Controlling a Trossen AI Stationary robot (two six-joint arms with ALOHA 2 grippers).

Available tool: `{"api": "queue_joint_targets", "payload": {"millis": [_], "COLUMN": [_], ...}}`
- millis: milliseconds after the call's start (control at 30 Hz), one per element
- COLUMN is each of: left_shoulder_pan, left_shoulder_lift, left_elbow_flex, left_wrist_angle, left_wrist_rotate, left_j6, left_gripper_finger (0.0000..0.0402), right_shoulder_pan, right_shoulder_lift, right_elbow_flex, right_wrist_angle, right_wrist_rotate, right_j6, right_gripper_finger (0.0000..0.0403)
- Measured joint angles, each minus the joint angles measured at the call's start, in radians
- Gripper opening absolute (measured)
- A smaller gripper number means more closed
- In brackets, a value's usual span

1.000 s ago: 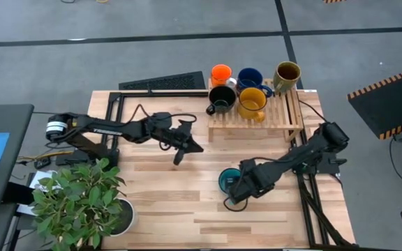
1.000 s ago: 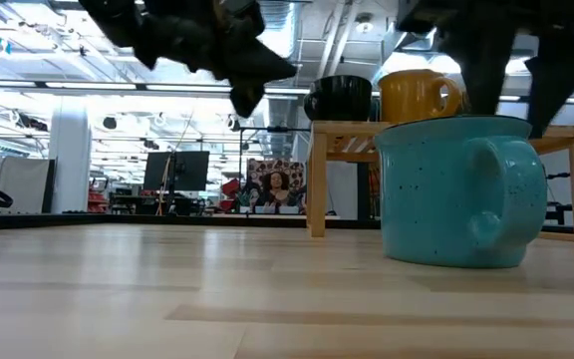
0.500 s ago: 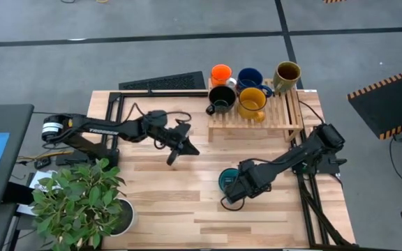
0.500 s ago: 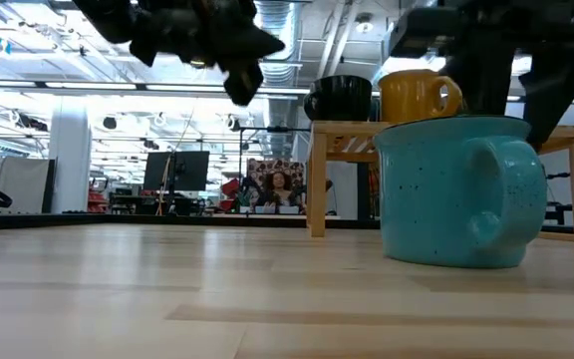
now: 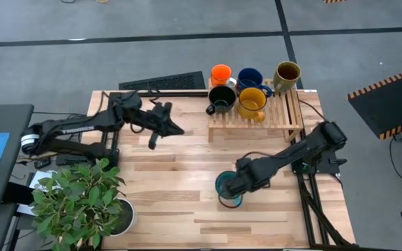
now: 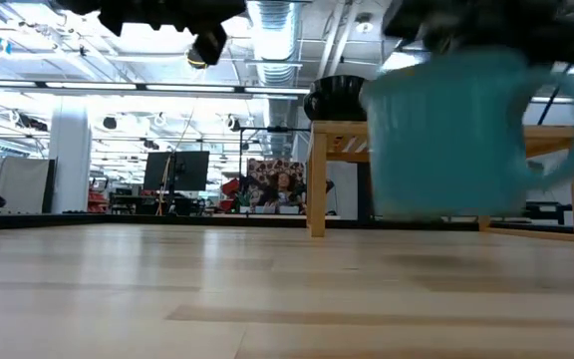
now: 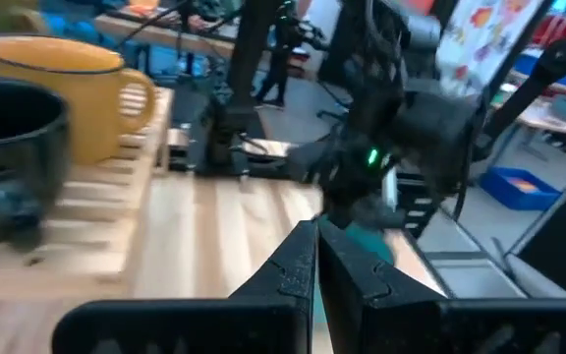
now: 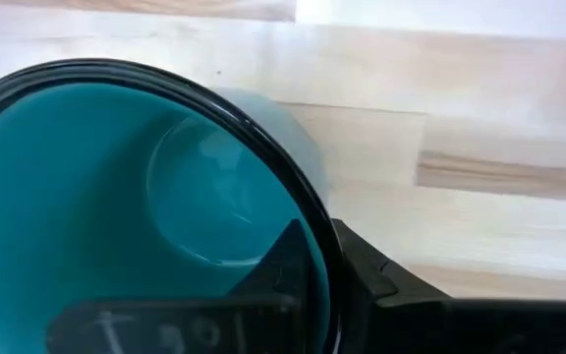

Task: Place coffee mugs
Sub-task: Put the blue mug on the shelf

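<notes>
The right gripper point(image 5: 230, 189), jaws clamped on the rim of the teal mug point(image 5: 227, 187), holds it just above the table's near-middle and should carry it level to the wooden rack point(image 5: 288, 110) at the far edge, while the left gripper point(image 5: 160, 130) waits, jaws together.

The right pincer point(image 5: 229, 189) holds one mug point(image 5: 227, 187) above the bench point(image 5: 173, 202). Behind it, five mugs point(image 5: 251, 101) stand on the rack point(image 5: 288, 115); the left pincer point(image 5: 153, 139) hangs to its left.
</notes>
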Motion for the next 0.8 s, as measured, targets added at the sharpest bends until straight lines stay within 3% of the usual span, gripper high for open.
{"api": "queue_joint_targets", "payload": {"millis": [300,567,800], "left_shoulder_pan": [0.068,0.071,0.071], "left_shoulder_lift": [-0.070,-0.069,-0.069], "left_elbow_flex": [0.000,0.000,0.000], "left_wrist_angle": [-0.058,-0.057,-0.057], "left_wrist_rotate": [-0.003,-0.072,-0.156], "left_j6": [0.007,-0.020,-0.051], "left_gripper_finger": [0.0000,0.0000,0.0000], "right_shoulder_pan": [0.008,-0.044,-0.112], "right_shoulder_lift": [-0.361,-0.678,-0.844], "right_elbow_flex": [0.003,0.003,0.019], "right_wrist_angle": [-0.213,-0.448,-0.491], "right_wrist_rotate": [0.007,0.265,0.325], "right_j6": [-0.107,-0.045,-0.116], "right_gripper_finger": [0.0043,0.0043,0.0043]}}
